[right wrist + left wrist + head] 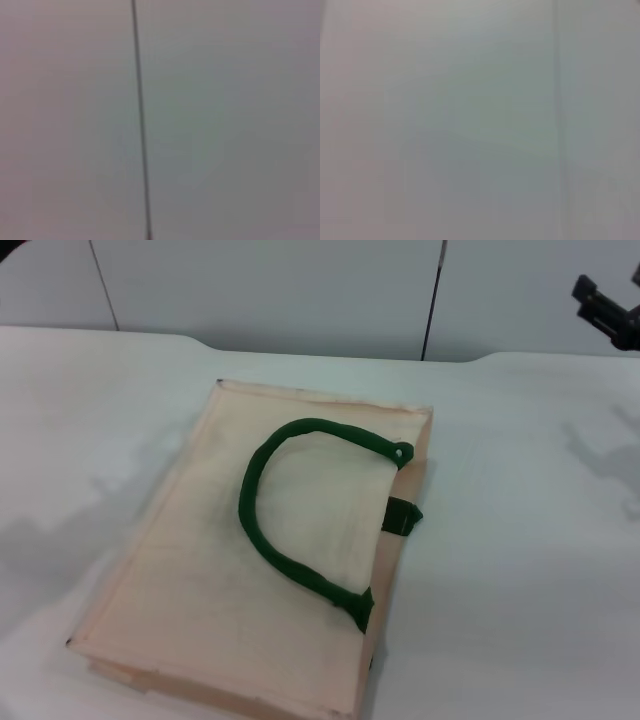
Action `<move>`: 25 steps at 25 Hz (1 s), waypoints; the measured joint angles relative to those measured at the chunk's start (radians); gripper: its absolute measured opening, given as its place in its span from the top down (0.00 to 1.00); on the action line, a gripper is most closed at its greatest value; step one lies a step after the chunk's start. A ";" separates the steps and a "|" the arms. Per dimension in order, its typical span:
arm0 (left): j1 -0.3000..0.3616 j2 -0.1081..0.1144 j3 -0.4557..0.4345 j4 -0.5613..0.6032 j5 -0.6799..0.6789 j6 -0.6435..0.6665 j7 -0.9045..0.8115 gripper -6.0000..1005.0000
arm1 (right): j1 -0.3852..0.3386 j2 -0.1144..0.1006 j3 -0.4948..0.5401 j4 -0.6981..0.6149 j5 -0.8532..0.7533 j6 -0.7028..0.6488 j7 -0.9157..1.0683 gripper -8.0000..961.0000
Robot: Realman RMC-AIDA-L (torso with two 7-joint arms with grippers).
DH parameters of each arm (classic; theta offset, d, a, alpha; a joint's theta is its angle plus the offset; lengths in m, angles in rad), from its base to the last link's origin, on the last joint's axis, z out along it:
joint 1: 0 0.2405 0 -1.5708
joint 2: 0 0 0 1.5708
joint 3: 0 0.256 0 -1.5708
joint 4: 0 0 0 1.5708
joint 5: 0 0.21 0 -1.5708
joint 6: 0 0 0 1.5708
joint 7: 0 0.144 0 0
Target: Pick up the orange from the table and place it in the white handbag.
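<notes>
Honestly, you see no orange beside the flat white handbag [270, 570], well below-left of the right pincer [605, 305], which is open.

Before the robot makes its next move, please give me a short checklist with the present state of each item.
1. Orange found: not ok. No orange shows on the table in any view.
2. Bag ready: not ok. It lies flat on the table with its green handle on top, and the mouth does not look open.
3. Right hand placed: not ok. It is raised at the far right, apart from the bag.
4. Right hand open or shut: open.
5. Left hand: cannot tell, it is out of view.
6. Wrist views useful: not ok. Both show only plain grey surface.
</notes>
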 joint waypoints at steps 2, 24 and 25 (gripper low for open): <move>0.018 -0.014 -0.002 0.057 -0.059 -0.069 0.072 0.22 | -0.001 0.001 0.000 0.042 0.070 -0.034 -0.088 0.07; 0.059 -0.007 -0.005 0.332 -0.220 -0.270 0.253 0.22 | -0.009 0.008 0.000 0.175 0.341 -0.045 -0.346 0.07; 0.059 -0.007 -0.005 0.332 -0.220 -0.270 0.253 0.22 | -0.010 0.008 0.000 0.175 0.341 -0.044 -0.346 0.07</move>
